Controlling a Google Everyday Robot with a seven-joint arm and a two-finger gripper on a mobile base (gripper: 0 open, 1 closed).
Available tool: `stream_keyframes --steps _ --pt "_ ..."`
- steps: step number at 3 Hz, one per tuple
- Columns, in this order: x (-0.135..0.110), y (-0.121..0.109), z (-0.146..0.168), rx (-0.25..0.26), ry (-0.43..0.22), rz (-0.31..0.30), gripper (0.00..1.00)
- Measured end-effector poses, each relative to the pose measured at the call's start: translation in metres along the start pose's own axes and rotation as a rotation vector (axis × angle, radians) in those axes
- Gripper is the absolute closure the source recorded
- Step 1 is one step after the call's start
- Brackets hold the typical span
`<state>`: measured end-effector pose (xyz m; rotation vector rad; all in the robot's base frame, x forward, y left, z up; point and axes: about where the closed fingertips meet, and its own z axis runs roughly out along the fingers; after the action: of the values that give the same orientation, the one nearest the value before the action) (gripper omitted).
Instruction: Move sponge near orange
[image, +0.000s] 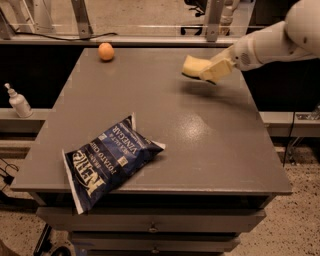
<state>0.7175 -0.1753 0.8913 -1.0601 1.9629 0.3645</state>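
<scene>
The pale yellow sponge hangs a little above the grey table at its far right, with its shadow on the tabletop below it. My gripper comes in from the right on a white arm and is shut on the sponge's right end. The small round orange sits at the table's far left edge, well to the left of the sponge.
A blue potato chip bag lies at the table's front left, partly over the edge. A white pump bottle stands on a ledge left of the table. Metal frame legs stand behind the far edge.
</scene>
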Motion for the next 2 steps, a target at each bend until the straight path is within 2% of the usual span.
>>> stream_keyframes --steps 1,2 --pt "-0.044 -0.006 0.039 -0.024 -0.058 -0.042 1.0" --pt "-0.086 -0.013 0.077 -0.027 -0.096 -0.089 1.0"
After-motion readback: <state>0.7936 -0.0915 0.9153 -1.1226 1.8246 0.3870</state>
